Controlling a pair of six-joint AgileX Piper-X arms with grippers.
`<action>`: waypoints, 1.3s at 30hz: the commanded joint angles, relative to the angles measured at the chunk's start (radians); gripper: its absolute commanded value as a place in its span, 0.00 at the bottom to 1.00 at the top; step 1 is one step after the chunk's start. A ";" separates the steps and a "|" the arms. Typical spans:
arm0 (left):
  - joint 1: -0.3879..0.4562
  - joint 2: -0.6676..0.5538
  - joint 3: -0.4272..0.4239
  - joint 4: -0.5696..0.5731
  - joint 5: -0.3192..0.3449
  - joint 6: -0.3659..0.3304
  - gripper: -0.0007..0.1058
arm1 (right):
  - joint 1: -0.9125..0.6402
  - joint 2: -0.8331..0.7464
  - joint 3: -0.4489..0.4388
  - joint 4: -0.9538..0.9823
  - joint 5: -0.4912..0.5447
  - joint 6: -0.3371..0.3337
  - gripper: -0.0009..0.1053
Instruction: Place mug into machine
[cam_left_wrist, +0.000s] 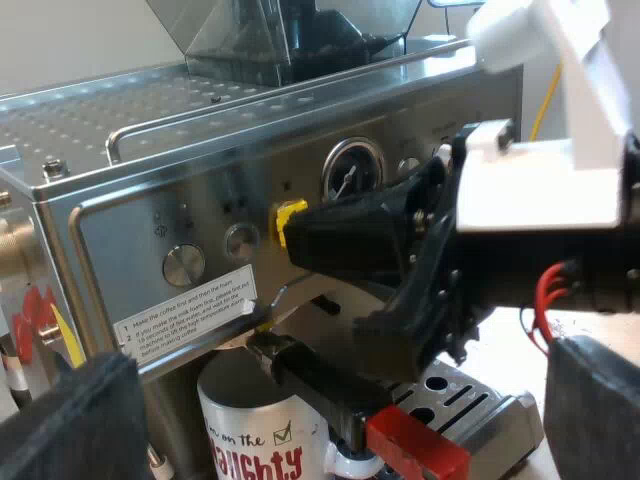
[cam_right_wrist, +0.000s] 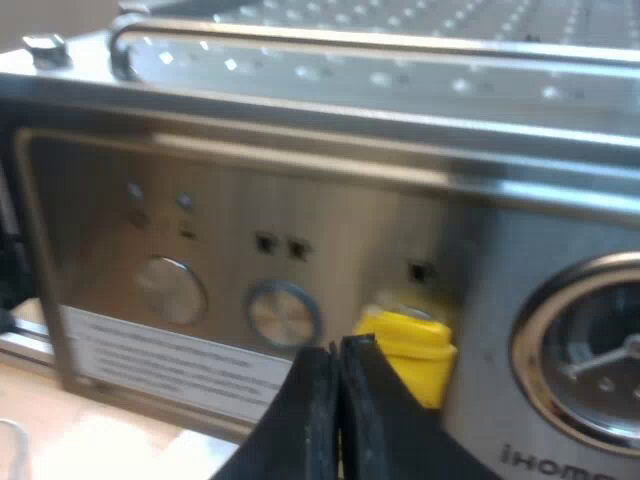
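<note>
A white mug (cam_left_wrist: 255, 435) with red lettering stands under the brew head at the espresso machine's (cam_left_wrist: 150, 150) front. The holder's dark handle (cam_left_wrist: 330, 385) with its red end (cam_left_wrist: 415, 445) juts out just over the mug. My left gripper (cam_left_wrist: 330, 400) is open, its fingers (cam_left_wrist: 70, 420) spread wide and well back from the mug, holding nothing. My right gripper (cam_right_wrist: 340, 352) is shut with nothing in it. Its tip (cam_left_wrist: 290, 235) rests at the yellow button (cam_right_wrist: 405, 345) on the machine's front panel.
The bean hopper (cam_left_wrist: 270, 35) rises from the machine's top. A pressure gauge (cam_right_wrist: 590, 350) and round knobs (cam_right_wrist: 283, 312) sit on the panel beside the yellow button. The perforated drip tray (cam_left_wrist: 480, 410) lies beneath the right arm.
</note>
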 joint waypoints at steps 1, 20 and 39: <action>-0.005 0.001 -0.009 -0.011 0.006 0.001 0.77 | -0.023 0.004 -0.011 -0.008 0.044 -0.012 0.01; -0.005 0.001 -0.009 -0.011 0.002 0.001 0.77 | -0.116 0.000 -0.011 0.001 0.039 0.018 0.10; -0.005 0.002 -0.105 -0.009 -0.035 -0.003 0.77 | 0.133 -0.259 -0.011 0.477 0.000 0.085 0.72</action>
